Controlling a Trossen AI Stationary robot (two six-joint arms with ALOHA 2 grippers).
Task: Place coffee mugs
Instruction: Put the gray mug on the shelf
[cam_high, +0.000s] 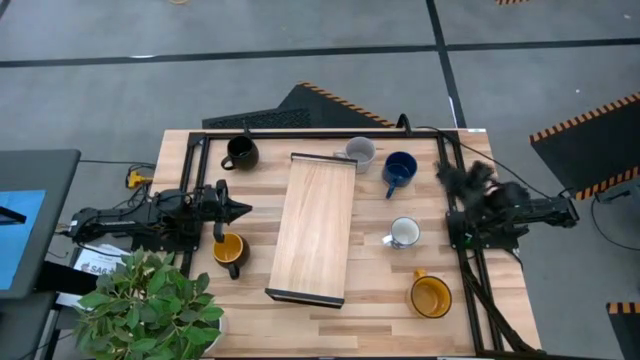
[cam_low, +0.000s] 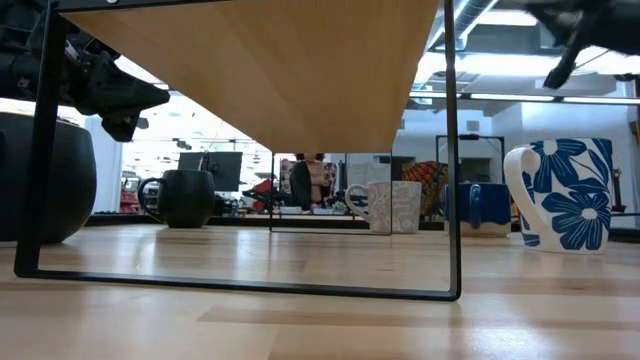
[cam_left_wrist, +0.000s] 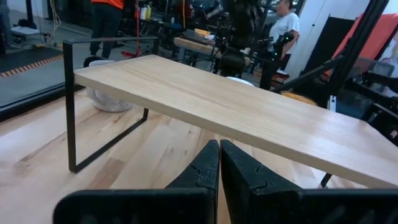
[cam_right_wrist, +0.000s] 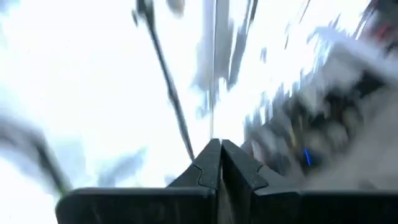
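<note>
L gripper (cam_high: 243, 210) pinched together, empty, just above yellow-orange mug (cam_high: 229, 249) left of the wooden board (cam_high: 314, 226). R gripper (cam_high: 447, 176) closed too, at the table's right edge. 2nd yellow-orange mug (cam_high: 431, 296) near front, white mug (cam_high: 404, 233) mid; black mug (cam_high: 240, 152), pale grey mug (cam_high: 359, 152), dark blue mug (cam_high: 399, 171) far.

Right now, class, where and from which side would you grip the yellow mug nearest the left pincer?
Probably the rim of the yellow mug, from above: it stands upright and open-topped, its handle points away from the left pincer, which is shut beside it.
</note>
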